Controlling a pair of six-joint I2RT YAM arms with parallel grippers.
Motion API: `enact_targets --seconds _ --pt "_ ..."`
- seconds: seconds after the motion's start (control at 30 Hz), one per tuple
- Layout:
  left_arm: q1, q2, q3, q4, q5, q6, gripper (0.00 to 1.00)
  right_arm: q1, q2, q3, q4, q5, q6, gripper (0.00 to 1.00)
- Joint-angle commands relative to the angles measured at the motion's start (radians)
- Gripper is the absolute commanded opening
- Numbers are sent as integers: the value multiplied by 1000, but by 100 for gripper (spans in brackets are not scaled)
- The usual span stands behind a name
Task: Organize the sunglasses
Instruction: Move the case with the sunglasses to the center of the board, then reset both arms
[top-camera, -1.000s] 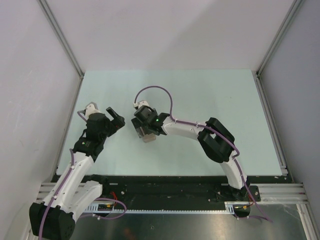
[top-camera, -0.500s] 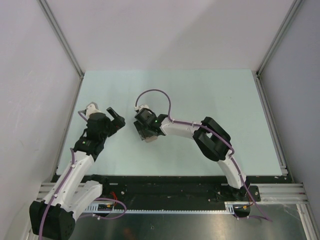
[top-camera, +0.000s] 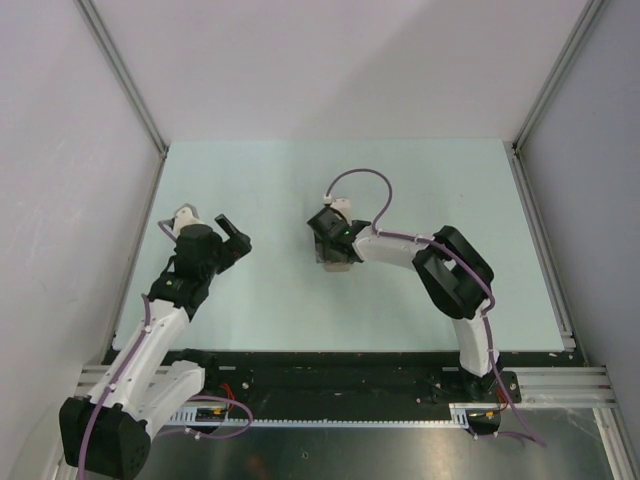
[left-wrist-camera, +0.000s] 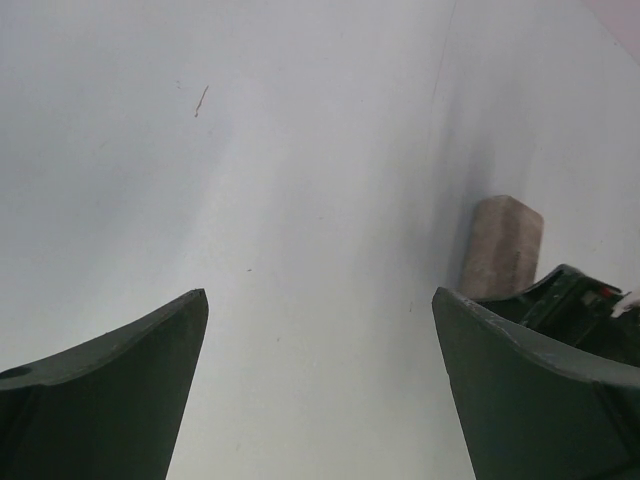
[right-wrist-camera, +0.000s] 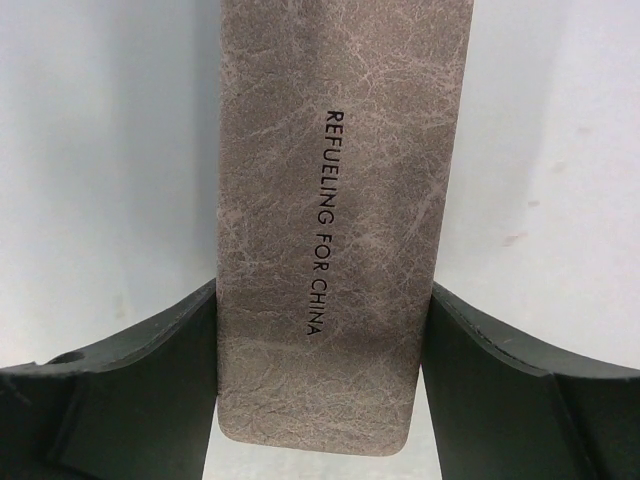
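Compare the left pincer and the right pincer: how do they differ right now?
The left pincer is open and empty; the right pincer is shut on the grey-beige case. The left pincer hangs near the left side of the table; the right pincer sits near its middle. Both are dark-coloured.

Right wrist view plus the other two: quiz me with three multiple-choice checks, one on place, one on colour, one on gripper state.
1. Where is the case?
A) between the right gripper fingers
B) at the table's far edge
C) beside the arm bases

2. What colour is the case?
A) pale blue
B) grey-beige
C) yellow

3. The left gripper is:
A) shut on the case
B) shut, empty
C) open, empty

Answers:
1 A, both fingers press its sides in the right wrist view.
2 B, its surface is mottled grey-beige with dark lettering.
3 C, its jaws stand wide apart with nothing between.
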Motion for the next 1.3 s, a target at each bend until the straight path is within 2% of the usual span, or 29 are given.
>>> enact_targets --seconds 0.0,0.4,0.43,0.7,0.93,1.13,1.27 --pt "1 5 48 8 16 13 100 -45 -42 -51 -56 99 29 51" --pt "1 -7 51 7 32 29 100 -54 -64 -54 -36 18 -103 82" --pt "1 -7 51 8 35 29 100 -54 -71 -54 -33 15 -112 99" --pt "1 -8 55 7 53 36 100 -53 -185 -54 -35 -9 -123 100" --pt "1 -5 81 -16 116 93 100 -34 -352 -68 -71 -4 -128 100" --pt "1 -21 107 -47 219 160 100 -88 -596 -233 -121 94 -82 100" --pt "1 -71 120 -53 248 194 100 -145 -848 -348 -156 235 -56 100"
